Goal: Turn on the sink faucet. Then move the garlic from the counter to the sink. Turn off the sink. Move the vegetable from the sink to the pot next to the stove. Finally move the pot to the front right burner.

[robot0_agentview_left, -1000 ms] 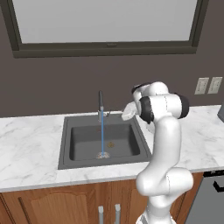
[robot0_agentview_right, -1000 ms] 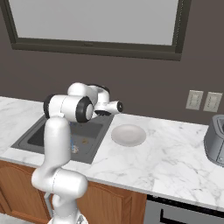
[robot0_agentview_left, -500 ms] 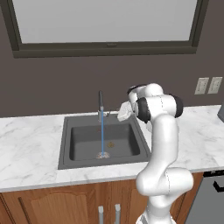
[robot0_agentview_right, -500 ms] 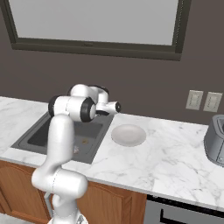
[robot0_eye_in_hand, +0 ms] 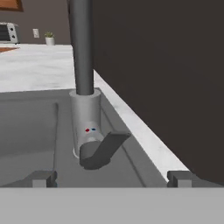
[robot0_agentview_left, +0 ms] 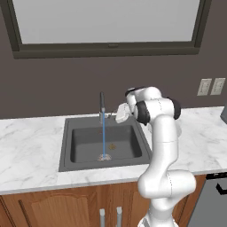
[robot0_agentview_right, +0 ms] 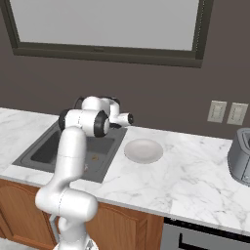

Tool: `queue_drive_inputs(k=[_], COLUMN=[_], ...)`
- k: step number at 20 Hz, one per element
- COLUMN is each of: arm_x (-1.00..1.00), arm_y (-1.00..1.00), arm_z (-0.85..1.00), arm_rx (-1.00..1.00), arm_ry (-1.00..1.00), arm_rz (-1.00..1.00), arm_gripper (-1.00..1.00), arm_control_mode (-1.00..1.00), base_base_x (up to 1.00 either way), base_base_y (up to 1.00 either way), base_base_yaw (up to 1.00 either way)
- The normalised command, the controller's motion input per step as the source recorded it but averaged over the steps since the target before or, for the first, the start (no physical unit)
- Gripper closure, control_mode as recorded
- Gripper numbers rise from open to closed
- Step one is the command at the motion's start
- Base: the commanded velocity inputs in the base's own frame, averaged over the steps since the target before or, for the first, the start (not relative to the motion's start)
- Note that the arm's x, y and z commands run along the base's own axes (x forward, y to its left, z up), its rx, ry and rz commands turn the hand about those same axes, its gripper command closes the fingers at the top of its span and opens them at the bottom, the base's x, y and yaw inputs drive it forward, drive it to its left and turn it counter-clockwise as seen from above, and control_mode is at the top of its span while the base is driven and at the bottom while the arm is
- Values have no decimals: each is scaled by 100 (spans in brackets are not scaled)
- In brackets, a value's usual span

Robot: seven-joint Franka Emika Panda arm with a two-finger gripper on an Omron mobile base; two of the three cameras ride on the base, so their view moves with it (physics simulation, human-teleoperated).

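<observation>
Two dark fingertips (robot0_eye_in_hand: 42,178) stand spread wide at the bottom of the hand view, with nothing between them, so the pincer (robot0_eye_in_hand: 111,178) is empty and fully parted. That spread fits a hand reaching for the tap's lever (robot0_eye_in_hand: 105,148), which sits just ahead, angled up and to one side at the foot of the faucet (robot0_eye_in_hand: 83,65). The lever's tilt matches the thin blue stream of water (robot0_agentview_left: 104,135) falling from the spout into the sink (robot0_agentview_left: 75,155), so the first step looks done.

From the left base view the pincer (robot0_agentview_left: 120,114) hangs just beside the faucet (robot0_agentview_left: 102,106), above the back rim of the sink, near the rear edge of the worktop (robot0_agentview_left: 26,146). Compared with a second ago the arm has drawn the hand a little closer to the faucet and folded in more tightly; the water runs the same and the jaws have kept their width.

Farther along the worktop, past the sink's right rim, a pale plate (robot0_agentview_right: 143,150) rests near the middle. The garlic is not something I can pick out; it may lie on that plate, but that is too small to tell. Beyond, at the right edge, a grey toaster (robot0_agentview_right: 241,161) stands.
</observation>
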Motion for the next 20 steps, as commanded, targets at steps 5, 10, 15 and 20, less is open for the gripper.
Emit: queue_drive_inputs(k=[5, 10, 15, 20], arm_x=[12, 16, 19, 18], arm_y=[20, 23, 20, 22], arm_z=[-1, -4, -3, -2], arm_rx=[0, 0, 0, 0], arm_ry=[0, 0, 0, 0], arm_rz=[6, 5, 7, 7], arm_gripper=[-100, -100, -100, -100], arm_control_mode=[-100, -100, -100, -100], base_base_x=[0, 0, 0, 0], base_base_y=[0, 0, 0, 0], base_base_yaw=[0, 0, 0, 0])
